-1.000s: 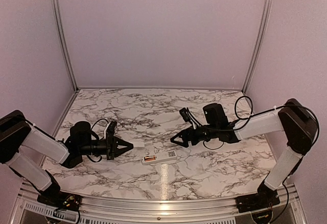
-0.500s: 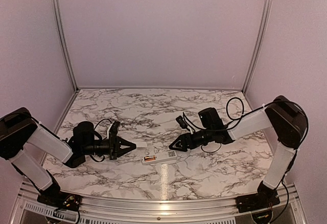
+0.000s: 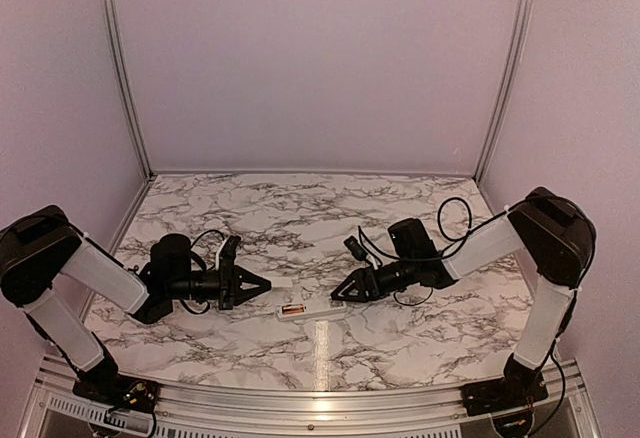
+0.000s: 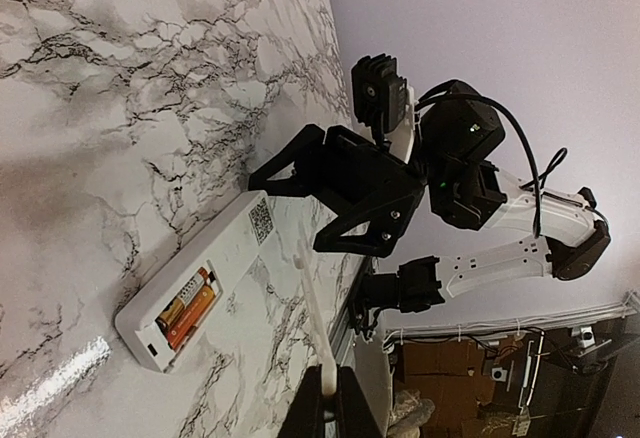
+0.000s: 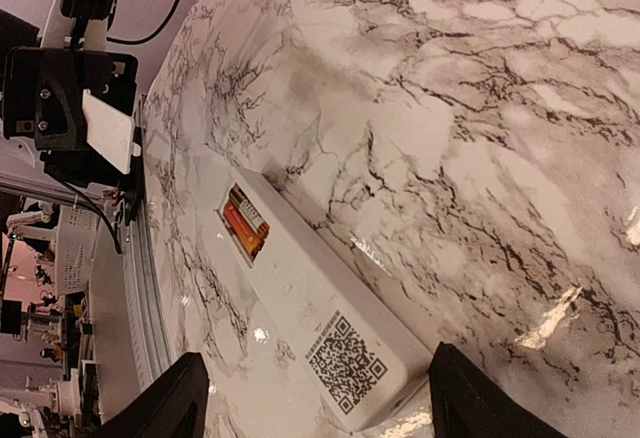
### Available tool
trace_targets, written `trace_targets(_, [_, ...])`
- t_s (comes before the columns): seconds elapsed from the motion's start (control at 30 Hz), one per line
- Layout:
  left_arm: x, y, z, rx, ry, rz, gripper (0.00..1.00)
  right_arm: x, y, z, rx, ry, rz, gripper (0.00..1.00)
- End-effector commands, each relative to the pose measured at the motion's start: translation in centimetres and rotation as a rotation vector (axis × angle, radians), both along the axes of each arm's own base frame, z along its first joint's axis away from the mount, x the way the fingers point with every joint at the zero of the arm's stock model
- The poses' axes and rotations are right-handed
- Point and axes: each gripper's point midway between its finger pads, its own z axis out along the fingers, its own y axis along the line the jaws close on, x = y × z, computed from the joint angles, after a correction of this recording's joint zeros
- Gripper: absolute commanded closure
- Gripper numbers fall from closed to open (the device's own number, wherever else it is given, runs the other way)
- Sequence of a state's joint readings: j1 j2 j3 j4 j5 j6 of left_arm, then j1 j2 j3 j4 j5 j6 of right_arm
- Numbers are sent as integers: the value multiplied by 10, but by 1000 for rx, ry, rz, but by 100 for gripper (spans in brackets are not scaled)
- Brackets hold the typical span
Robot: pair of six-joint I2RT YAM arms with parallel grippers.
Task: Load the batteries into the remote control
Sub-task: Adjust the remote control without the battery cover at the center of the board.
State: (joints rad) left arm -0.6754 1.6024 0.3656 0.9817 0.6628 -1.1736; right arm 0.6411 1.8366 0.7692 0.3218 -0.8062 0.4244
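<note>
Right gripper [image 3: 338, 296] fingers apart, remote control [image 3: 306, 310] QR end between them, body at 8 o'clock. Left gripper [image 3: 262, 285] pinches thin white panel [image 3: 281, 283]; remote at 4 o'clock.

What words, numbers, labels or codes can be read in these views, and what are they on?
Remote control: a square QR code printed near one end of its back; no letters or digits beside it.
Batteries in the open compartment: pale print on their wrappers, too small to read.
No other legible text in any view.
</note>
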Motion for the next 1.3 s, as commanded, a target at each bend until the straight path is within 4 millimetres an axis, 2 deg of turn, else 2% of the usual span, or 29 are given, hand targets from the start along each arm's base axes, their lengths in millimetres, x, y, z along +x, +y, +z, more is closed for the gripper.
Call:
trace_targets(0.0, [0,-3,-4,22,-6,-23,100,-2,-1,3,22,14,2,26])
trace_targets(0.23, [-3,-5,-12,41,6,-42,100,-20,2,9,33,24,43,27])
trace_targets(0.47, [-8,-9,-17,69,9,-68,100,-26,3,11,34,40,51,27])
trace_targets(0.73, [-11,-11,-25,101,10,-83,100,-46,7,7,35,72,85,27])
trace_targets(0.9, [-12,-15,-30,142,-2,-103,100,-39,7,15,42,36,65,27])
trace_targets(1.03, [-13,-19,-34,181,-14,-146,100,-25,-1,22,41,-11,31,27])
trace_targets(1.27, [-12,-23,-42,259,-25,-217,100,-10,-9,41,5,-217,47,26])
